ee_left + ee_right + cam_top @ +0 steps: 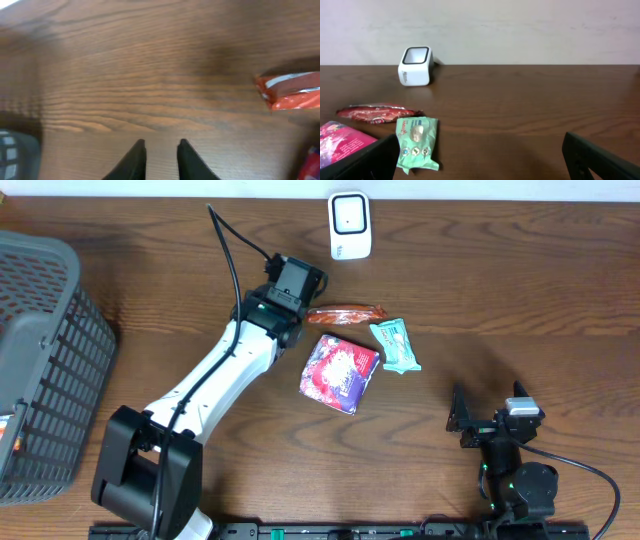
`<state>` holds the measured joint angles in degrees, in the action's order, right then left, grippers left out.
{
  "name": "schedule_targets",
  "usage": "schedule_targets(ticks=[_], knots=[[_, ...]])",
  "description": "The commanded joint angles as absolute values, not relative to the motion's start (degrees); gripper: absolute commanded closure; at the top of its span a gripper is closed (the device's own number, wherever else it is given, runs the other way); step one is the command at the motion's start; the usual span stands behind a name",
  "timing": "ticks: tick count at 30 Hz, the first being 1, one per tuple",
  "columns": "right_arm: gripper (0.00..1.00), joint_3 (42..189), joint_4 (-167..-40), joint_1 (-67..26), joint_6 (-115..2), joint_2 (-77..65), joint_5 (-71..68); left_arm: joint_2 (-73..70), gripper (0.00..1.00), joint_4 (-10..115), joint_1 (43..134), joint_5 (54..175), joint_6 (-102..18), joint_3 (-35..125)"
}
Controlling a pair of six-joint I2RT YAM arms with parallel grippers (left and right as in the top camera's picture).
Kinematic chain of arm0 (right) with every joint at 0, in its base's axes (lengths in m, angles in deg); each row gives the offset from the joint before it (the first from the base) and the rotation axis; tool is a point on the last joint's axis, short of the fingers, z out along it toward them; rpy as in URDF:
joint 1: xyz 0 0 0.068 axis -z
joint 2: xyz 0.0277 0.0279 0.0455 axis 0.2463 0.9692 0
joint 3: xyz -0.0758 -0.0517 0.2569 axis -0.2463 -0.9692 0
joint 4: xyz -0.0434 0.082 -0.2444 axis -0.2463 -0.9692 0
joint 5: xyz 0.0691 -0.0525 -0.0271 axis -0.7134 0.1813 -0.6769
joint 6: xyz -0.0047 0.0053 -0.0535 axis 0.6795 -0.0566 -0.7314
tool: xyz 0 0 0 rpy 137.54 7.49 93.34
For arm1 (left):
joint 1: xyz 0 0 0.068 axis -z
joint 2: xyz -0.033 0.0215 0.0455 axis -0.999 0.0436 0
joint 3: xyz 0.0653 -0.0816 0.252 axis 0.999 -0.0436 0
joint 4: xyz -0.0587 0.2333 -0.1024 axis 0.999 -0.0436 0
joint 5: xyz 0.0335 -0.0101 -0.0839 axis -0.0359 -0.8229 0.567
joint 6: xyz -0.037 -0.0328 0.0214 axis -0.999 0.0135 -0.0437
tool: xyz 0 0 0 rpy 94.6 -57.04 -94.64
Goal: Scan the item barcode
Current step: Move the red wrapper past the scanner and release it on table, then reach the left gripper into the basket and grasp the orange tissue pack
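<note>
Scanner [350, 225], at twelve o'clock overhead, escapes the left wrist view; left gripper [161, 143] there stands narrow, empty; right gripper [480, 155] wide, empty.

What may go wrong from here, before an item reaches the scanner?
1. The left gripper is empty, its jaws only narrowly apart, and the red packet lies off to its side: a grasp may miss.
2. The green packet and pink packet lie close to it: taking one may push another.
</note>
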<state>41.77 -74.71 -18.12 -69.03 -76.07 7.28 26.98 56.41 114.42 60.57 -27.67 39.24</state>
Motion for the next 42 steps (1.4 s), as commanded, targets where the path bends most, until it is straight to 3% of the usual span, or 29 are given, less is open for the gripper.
schedule_targets(ticks=[1,7,8,17,21,27,32,37,42], knots=[[0.01,41.68,-74.95,-17.77,-68.41,-76.38,6.97,26.44,0.74,57.72,113.06,54.03,-26.62,39.24],[0.01,41.68,-74.95,-17.77,-68.41,-76.38,6.97,21.19,0.28,65.48,108.63,45.12,-22.92,43.35],[0.01,41.68,-74.97,-17.77,-68.41,-76.38,6.97,19.95,0.24,66.07,107.4,45.14,-22.97,44.81],[0.01,41.66,-74.95,-17.77,-68.41,-76.38,6.97,10.53,0.14,68.87,86.59,45.18,-28.1,53.36],[0.01,41.66,-74.95,-17.77,-68.41,-76.38,6.97,9.83,0.04,62.73,75.14,45.16,-30.62,53.36],[0.01,41.66,-74.95,-17.77,-68.41,-76.38,6.97,13.67,0.01,49.33,58.84,47.15,-32.96,53.33],[0.01,41.66,-74.97,-17.77,-68.41,-76.38,6.97,18.83,0.01,42.12,46.77,57.73,-32.98,53.29],[0.01,41.66,-74.97,-17.77,-68.41,-76.38,6.97,22.2,0.01,42.31,36.43,81.57,-32.91,53.27],[0.01,41.66,-74.95,-17.77,-68.41,-76.38,6.97,25.65,0.01,42.38,34.16,83.5,-29.72,52.15]])
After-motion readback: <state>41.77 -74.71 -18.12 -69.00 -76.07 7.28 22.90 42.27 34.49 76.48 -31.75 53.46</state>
